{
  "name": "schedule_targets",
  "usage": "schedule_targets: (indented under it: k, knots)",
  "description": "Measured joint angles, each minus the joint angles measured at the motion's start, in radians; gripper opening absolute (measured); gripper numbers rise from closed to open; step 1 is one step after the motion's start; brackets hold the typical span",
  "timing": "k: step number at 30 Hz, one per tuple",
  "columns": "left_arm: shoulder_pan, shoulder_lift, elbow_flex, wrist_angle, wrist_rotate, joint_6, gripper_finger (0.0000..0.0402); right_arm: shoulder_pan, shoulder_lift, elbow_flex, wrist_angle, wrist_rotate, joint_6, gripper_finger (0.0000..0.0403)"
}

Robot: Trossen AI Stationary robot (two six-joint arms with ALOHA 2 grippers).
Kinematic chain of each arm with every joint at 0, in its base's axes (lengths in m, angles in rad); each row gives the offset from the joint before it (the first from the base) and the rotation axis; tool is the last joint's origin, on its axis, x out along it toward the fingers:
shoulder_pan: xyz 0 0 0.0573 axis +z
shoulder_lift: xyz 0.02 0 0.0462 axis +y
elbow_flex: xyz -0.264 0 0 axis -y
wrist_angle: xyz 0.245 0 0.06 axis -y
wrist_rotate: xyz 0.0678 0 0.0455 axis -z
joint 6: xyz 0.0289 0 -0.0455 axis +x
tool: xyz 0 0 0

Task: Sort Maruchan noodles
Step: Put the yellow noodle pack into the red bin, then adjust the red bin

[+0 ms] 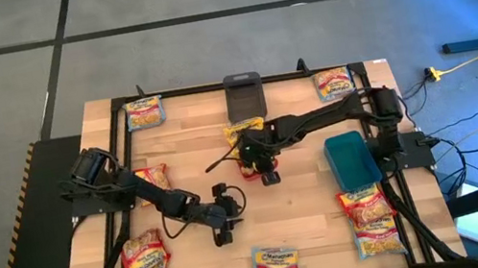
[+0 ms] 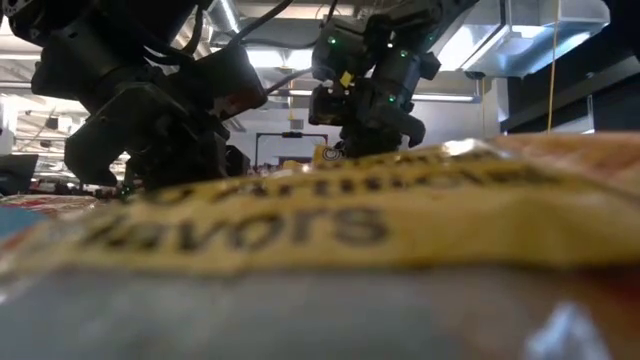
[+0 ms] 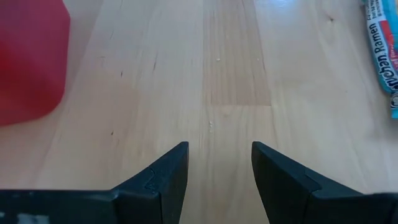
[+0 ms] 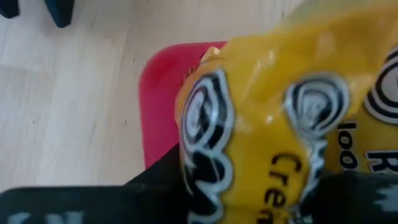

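A yellow noodle packet (image 4: 292, 118) fills the right wrist view, clamped between the right gripper (image 1: 257, 155) fingers directly above the red bin (image 4: 163, 93). Lower the packet until it sits inside the rim, then spread the fingers fully before lifting clear. The red bin's contents are hidden; the teal bin (image 1: 352, 158) appears empty, and the grey bin (image 1: 243, 95) likewise. The left gripper (image 1: 222, 217) waits mid-bench, fingers apart, holding nothing. Other packets (image 1: 372, 217) lie along the bench (image 1: 312, 219) edges.

Yellow noodle packet (image 4: 292, 118) between dark claw fingers (image 4: 168, 180) above red bin (image 4: 163, 106).
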Motion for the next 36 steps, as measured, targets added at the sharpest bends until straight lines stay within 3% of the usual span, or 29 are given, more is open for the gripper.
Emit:
schedule_targets:
  k: [10,15,19,26,30,36]
  knots:
    - [0.0,0.0,0.0,-0.001,0.0,0.0,0.017,0.0,0.007,0.166,-0.193,-0.006,0.021,0.0257]
    - [0.0,0.0,0.0,-0.001,-0.001,0.0,0.017,0.01,0.003,0.274,-0.351,-0.006,0.03,0.0283]
    - [-0.002,0.0,0.0,0.005,-0.001,-0.011,0.017,0.038,-0.041,0.283,-0.442,0.02,0.072,0.0284]
    - [-0.001,-0.005,0.0,-0.018,-0.013,-0.043,0.017,0.079,-0.258,0.024,-0.392,0.122,0.177,0.0266]
    - [0.008,-0.083,0.0,-0.14,-0.031,-0.104,0.017,0.08,-0.428,-0.221,-0.219,0.173,0.259,0.0257]
    - [0.047,-0.204,0.002,-0.351,-0.19,-0.194,0.017,0.077,-0.554,-0.521,0.102,0.238,0.322,0.0241]
